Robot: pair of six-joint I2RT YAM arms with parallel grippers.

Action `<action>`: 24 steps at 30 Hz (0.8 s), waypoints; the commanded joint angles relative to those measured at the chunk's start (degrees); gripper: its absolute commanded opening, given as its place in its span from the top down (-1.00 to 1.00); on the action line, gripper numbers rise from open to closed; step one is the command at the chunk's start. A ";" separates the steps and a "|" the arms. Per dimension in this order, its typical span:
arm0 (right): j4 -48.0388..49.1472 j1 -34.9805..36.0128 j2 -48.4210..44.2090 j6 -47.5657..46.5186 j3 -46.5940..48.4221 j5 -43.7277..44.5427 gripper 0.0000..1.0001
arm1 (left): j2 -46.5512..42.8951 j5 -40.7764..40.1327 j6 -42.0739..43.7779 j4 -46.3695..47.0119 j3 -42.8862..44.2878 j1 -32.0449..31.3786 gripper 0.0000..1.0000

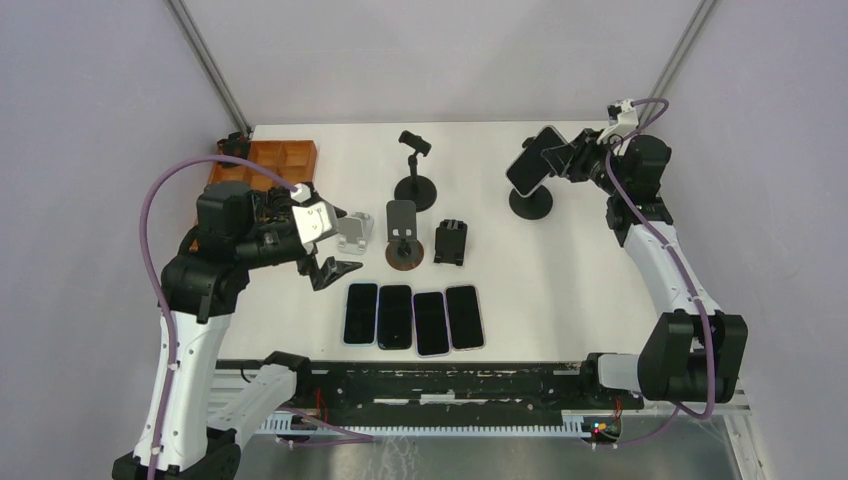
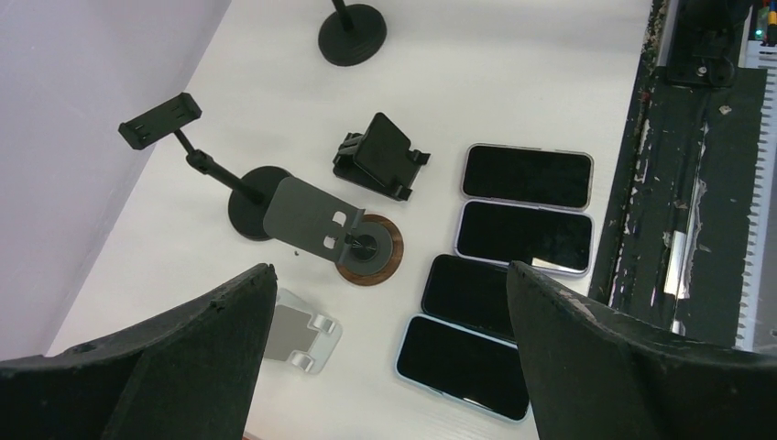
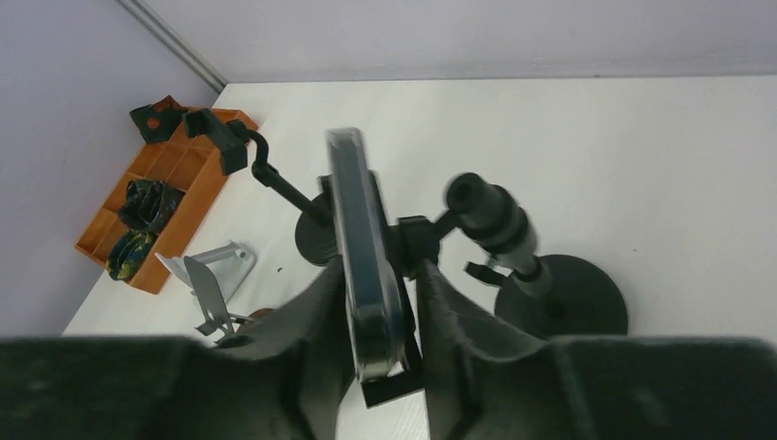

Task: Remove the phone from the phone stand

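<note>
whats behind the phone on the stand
The stand's clamp and arm, running to its round base. Where clamp meets phone is covered by the phone itself and the right hand.

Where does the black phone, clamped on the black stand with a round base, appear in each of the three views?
Top external: the black phone is at the far right, tilted.
Left wrist: not in it.
Right wrist: the phone is at the centre, seen edge-on.
Shared landmark: the tall black stand with an empty clamp, visible in all three.
</note>
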 commanded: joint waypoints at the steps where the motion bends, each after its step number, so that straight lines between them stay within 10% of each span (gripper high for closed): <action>1: 3.49 -0.23 -0.13 0.94 1.56 -0.59 0.38 | 0.28 3.71 3.76 -1.77 -0.67 -0.08 -1.00; 9: 4.01 3.05 -4.79 4.66 -2.42 -0.64 1.00 | 3.18 4.53 -4.92 1.68 0.16 -0.07 -1.00; 24: 2.86 3.06 -8.83 8.74 4.37 -0.97 1.00 | 2.62 7.91 -10.07 1.39 0.42 -0.07 -1.00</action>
